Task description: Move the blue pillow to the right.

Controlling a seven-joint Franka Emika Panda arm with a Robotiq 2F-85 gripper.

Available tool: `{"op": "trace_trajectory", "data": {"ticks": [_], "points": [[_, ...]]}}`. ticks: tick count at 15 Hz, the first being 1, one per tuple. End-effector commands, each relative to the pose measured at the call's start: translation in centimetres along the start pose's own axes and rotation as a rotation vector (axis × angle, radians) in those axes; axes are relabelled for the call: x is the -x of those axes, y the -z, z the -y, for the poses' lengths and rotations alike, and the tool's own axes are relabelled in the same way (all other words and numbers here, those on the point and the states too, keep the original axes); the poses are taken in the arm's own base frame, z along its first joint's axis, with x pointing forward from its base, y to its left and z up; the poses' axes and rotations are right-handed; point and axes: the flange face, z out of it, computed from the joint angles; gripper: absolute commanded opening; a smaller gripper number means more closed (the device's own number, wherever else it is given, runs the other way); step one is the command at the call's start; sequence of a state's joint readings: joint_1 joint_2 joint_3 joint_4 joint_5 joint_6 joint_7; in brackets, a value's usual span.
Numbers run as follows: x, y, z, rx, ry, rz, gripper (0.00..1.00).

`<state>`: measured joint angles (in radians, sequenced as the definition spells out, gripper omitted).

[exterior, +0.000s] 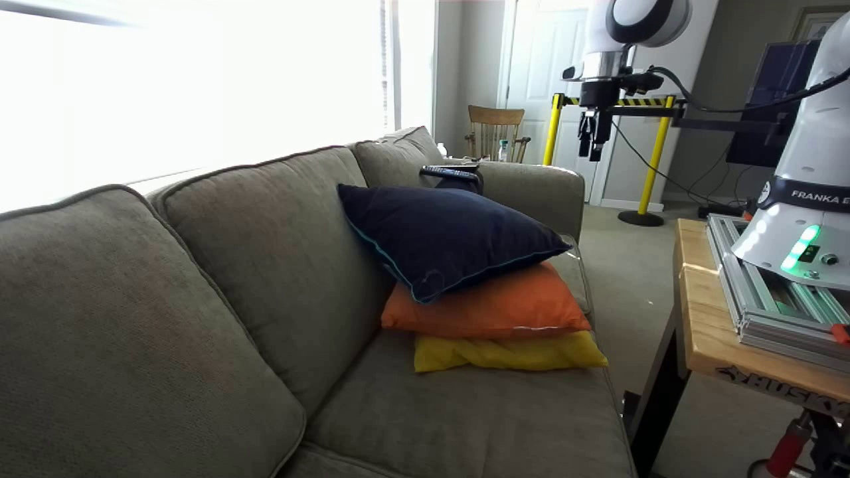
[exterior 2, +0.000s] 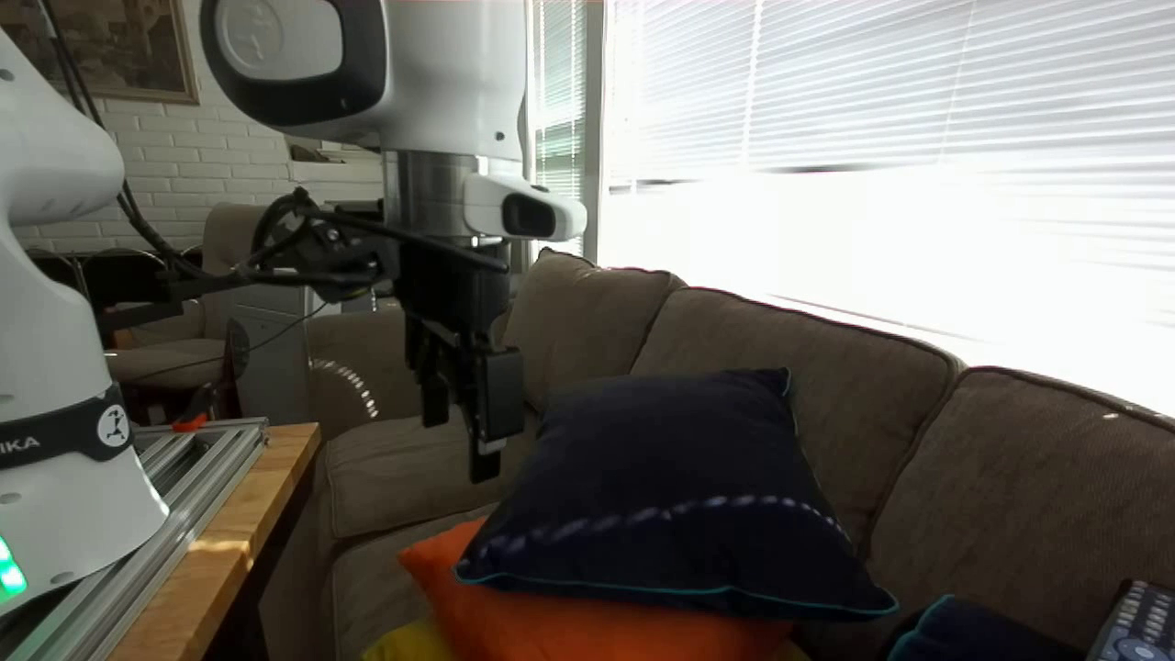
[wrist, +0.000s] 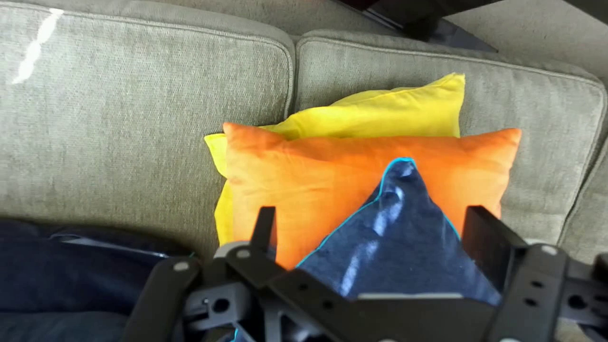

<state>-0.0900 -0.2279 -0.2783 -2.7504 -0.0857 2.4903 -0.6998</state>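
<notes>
The blue pillow (exterior: 451, 232), dark navy with teal piping, lies tilted on top of the orange pillow (exterior: 491, 309). The flatter yellow pillow (exterior: 511, 353) is beneath both, on the sofa seat. The blue pillow also shows in an exterior view (exterior 2: 670, 477). My gripper (exterior 2: 464, 427) points down, open and empty, above the stack near the pillow's front corner. In the wrist view the blue pillow's corner (wrist: 394, 237) lies between the spread fingers, seen from above. The gripper (exterior: 590, 143) is apart from the pillow in both exterior views. The pillow's rear part is hidden in the wrist view.
The grey-brown sofa (exterior: 265, 226) has a backrest behind the stack and an armrest (exterior: 531, 192) at one end. A remote (exterior: 450, 174) rests on another dark blue fabric item (exterior 2: 973, 633). The robot's wooden table (exterior: 704, 318) stands facing the sofa.
</notes>
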Motion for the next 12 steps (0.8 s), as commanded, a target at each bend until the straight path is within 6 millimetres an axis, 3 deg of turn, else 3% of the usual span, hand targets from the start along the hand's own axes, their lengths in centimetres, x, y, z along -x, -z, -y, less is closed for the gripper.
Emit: {"op": "trace_trajectory", "data": {"ticks": [1, 6, 12], "points": [[-0.2, -2.1, -1.3, 0.038, 0.002, -0.035, 1.00], [-0.2, -4.4, -1.9, -0.006, -0.117, -0.114, 1.00], [-0.2, -5.4, -2.3, -0.137, -0.246, -0.242, 1.00]]}}
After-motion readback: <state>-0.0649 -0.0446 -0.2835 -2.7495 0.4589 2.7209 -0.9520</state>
